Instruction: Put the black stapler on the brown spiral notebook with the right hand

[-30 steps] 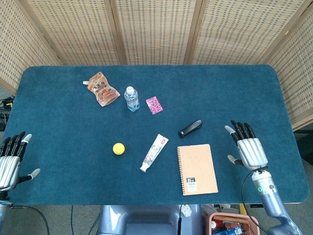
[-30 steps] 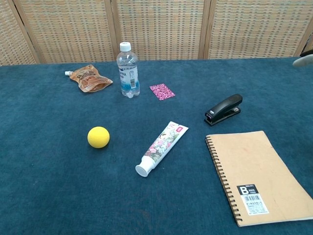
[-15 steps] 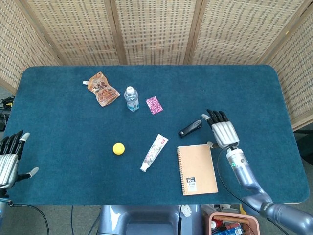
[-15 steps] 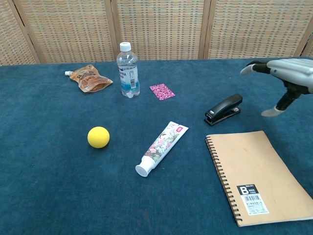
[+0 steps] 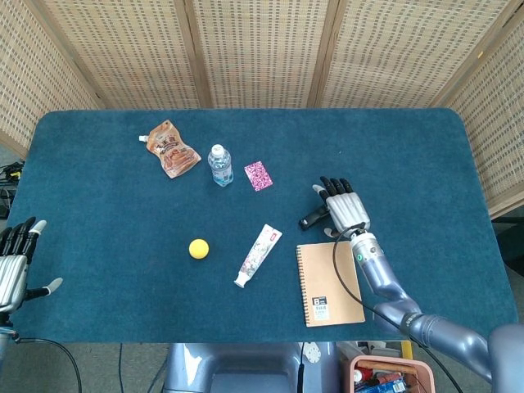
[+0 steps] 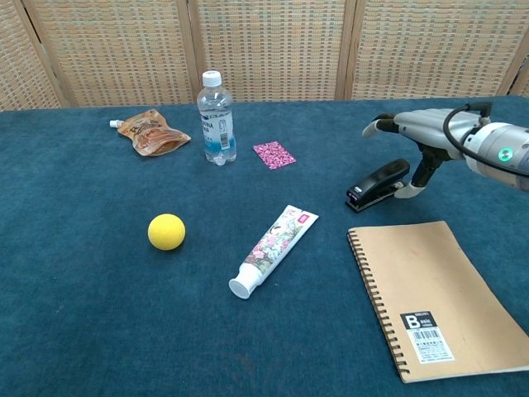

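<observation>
The black stapler [image 6: 376, 185] [image 5: 313, 219] lies on the blue table, just beyond the brown spiral notebook [image 6: 436, 296] [image 5: 329, 282]. My right hand [image 6: 416, 133] [image 5: 342, 210] hovers over the stapler's right end with its fingers spread and holds nothing; the thumb hangs down beside the stapler's rear. In the head view the hand hides only the stapler's rear. My left hand [image 5: 15, 264] hovers open at the table's left front edge, seen only in the head view.
A toothpaste tube [image 6: 273, 249] and a yellow ball [image 6: 166, 231] lie left of the notebook. Further back stand a water bottle [image 6: 215, 118], a brown pouch [image 6: 149, 132] and a pink card [image 6: 274, 154]. Wicker screens close off the back.
My right hand has swept left from the table's right side to just above the stapler. The left hand has slid slightly left. Stapler and notebook have not moved.
</observation>
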Action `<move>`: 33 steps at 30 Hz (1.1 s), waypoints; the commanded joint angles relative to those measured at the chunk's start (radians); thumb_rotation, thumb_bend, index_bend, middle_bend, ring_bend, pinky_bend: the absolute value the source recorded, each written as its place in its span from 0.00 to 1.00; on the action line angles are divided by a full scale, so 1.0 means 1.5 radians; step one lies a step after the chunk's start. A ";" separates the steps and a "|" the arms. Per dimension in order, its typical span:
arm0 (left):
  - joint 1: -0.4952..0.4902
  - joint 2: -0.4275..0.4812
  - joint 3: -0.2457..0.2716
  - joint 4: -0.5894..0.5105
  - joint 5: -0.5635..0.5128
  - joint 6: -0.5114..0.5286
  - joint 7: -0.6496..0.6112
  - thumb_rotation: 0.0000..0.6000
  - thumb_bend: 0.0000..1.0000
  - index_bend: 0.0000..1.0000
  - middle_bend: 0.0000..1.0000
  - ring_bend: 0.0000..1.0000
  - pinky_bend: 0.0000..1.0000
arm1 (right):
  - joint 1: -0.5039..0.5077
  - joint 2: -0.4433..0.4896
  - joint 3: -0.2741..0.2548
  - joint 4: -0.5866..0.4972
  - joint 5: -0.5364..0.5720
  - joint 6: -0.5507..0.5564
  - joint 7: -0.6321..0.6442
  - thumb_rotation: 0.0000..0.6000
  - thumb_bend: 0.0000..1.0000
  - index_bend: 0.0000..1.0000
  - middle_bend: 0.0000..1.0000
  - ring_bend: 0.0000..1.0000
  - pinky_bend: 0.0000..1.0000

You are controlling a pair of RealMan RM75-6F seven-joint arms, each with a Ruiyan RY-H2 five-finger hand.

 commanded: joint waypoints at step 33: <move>-0.006 -0.005 -0.001 0.010 -0.017 -0.016 -0.001 1.00 0.16 0.00 0.00 0.00 0.00 | 0.047 -0.090 -0.048 0.157 -0.012 -0.012 0.058 1.00 0.17 0.62 0.51 0.36 0.48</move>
